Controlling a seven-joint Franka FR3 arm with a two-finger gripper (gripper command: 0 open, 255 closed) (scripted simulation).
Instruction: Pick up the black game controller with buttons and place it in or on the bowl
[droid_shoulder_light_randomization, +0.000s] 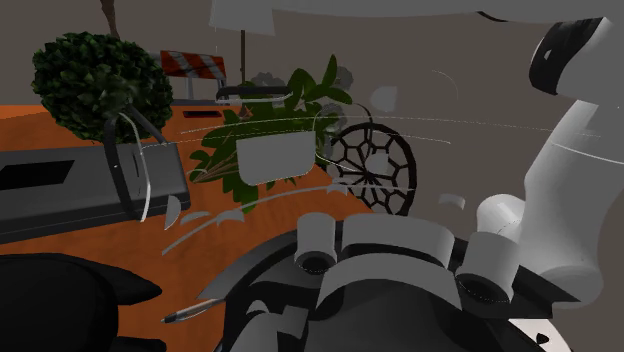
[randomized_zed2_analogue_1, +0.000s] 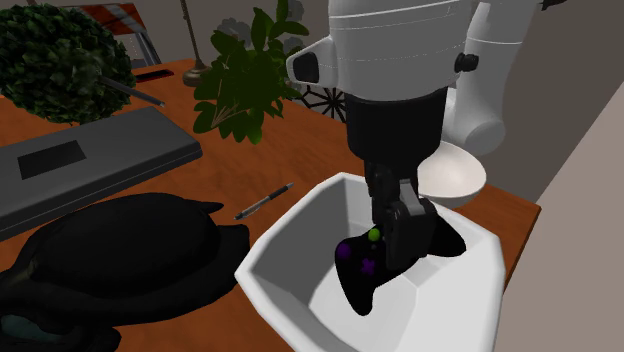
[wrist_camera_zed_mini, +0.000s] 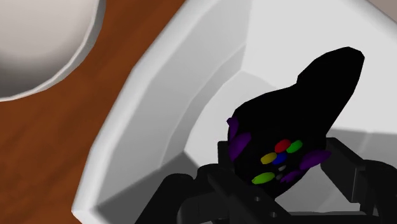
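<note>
The black game controller, with green and purple buttons, hangs tilted inside the white angular bowl, just above its floor. My black gripper reaches down into the bowl from above and is shut on the controller's middle. In the wrist view the controller sticks out past the fingers, its coloured buttons right at my gripper. The bowl's sloped wall rises beside it.
A round white bowl stands just behind the angular one. A black hat-like object lies to its left in the second exterior view, with a pen between them. A leafy plant, a dark bush and a flat dark case stand farther back on the brown table.
</note>
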